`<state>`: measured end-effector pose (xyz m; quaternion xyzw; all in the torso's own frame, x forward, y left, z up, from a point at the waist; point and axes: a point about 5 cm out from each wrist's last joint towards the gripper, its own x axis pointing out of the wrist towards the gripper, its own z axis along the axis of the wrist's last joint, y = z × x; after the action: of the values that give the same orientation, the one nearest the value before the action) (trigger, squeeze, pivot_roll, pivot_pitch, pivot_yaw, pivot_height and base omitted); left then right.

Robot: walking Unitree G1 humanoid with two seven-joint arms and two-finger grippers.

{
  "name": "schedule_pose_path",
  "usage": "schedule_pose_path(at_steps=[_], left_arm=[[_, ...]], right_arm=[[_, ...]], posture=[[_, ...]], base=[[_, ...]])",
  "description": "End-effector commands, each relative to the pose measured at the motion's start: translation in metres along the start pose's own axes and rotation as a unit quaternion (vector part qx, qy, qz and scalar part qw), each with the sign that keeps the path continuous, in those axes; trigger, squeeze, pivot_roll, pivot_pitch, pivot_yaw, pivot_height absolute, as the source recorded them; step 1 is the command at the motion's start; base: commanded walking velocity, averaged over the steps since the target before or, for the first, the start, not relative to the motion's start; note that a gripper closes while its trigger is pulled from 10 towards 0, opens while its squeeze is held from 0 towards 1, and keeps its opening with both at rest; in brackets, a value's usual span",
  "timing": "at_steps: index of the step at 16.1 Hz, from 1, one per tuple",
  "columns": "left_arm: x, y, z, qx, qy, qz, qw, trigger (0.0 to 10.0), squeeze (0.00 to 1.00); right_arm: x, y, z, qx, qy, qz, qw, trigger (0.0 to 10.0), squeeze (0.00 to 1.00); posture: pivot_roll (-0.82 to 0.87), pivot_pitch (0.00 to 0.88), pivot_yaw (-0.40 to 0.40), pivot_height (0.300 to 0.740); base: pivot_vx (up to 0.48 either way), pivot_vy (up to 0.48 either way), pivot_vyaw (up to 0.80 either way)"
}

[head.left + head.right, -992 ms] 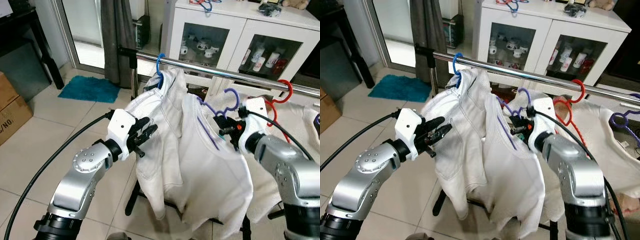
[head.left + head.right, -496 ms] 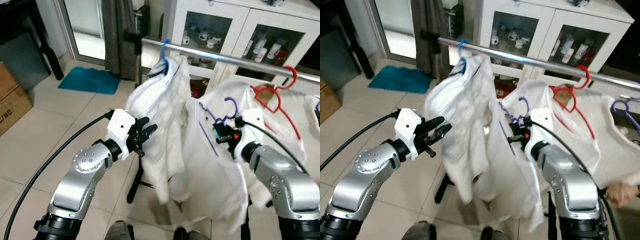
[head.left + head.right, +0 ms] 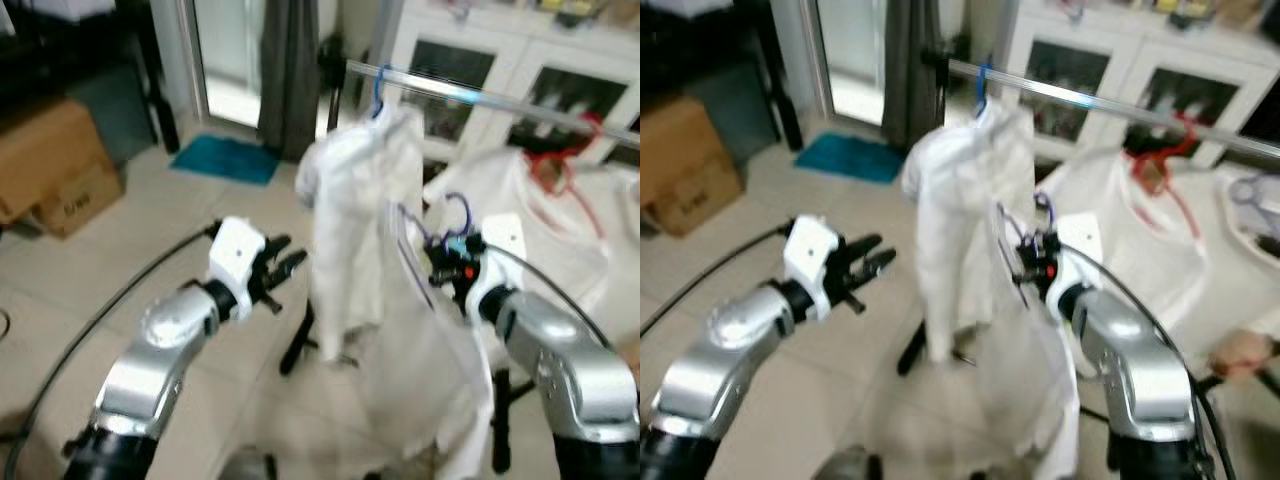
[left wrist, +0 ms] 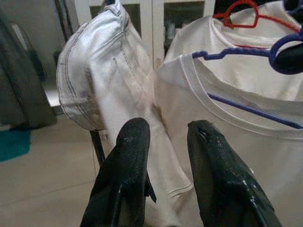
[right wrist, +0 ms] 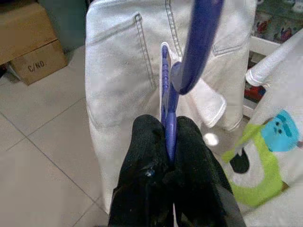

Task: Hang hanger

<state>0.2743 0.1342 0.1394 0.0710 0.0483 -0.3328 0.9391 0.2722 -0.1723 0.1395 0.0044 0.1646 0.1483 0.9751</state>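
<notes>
Jaws of my right gripper [image 3: 447, 262] are pinched tight on the purple hanger [image 3: 452, 215], and the rail [image 3: 470, 95] is up and ahead of it.

From my head, the hanger's hook points up, below the rail and well apart from it, with a white shirt [image 3: 430, 350] hanging down from the hanger. My right arm is bent and held up in front of me. My left gripper [image 3: 275, 278] is farther off, holding nothing. My left wrist shows its fingers [image 4: 130, 156] a little apart, pointing at the white jeans [image 4: 102, 71]. My right wrist shows the hanger's neck standing straight up out of my closed fingers [image 5: 147, 156].
</notes>
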Motion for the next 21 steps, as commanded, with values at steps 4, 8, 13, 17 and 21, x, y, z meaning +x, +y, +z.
schedule_pose_path(at_steps=[4,8,13,17,21], left_arm=[[0.004,-0.003,0.001,0.003,-0.001,-0.008,1.0,10.0,0.0],[0.008,-0.003,-0.002,0.01,0.012,-0.016,1.0,10.0,0.0],[0.031,0.001,-0.013,-0.058,0.052,-0.047,0.996,10.0,1.0],[0.066,0.0,0.002,-0.034,0.037,-0.094,0.994,10.0,0.33],[0.063,-0.013,0.008,0.132,0.041,-0.201,0.97,10.0,0.0]], right_arm=[[-0.002,-0.001,0.009,-0.006,-0.021,-0.004,1.0,0.0,0.0],[0.0,0.006,0.018,-0.015,-0.039,0.009,0.999,0.0,0.0],[0.004,0.031,0.039,-0.082,-0.091,0.065,0.99,0.0,0.0],[0.002,0.049,0.049,-0.094,-0.087,0.129,0.983,0.0,0.0],[0.002,0.051,0.048,-0.108,-0.057,0.154,0.981,0.0,0.0]], posture=[[0.04,0.0,-0.057,0.74],[0.04,0.0,-0.055,0.74],[0.04,0.0,-0.062,0.74],[0.01,0.0,-0.052,0.74],[0.0,0.0,-0.051,0.74]], base=[[-0.277,0.0,0.0],[-0.14,0.0,0.0],[0.0,0.0,0.0],[0.0,0.0,0.0],[0.0,0.0,0.0]])
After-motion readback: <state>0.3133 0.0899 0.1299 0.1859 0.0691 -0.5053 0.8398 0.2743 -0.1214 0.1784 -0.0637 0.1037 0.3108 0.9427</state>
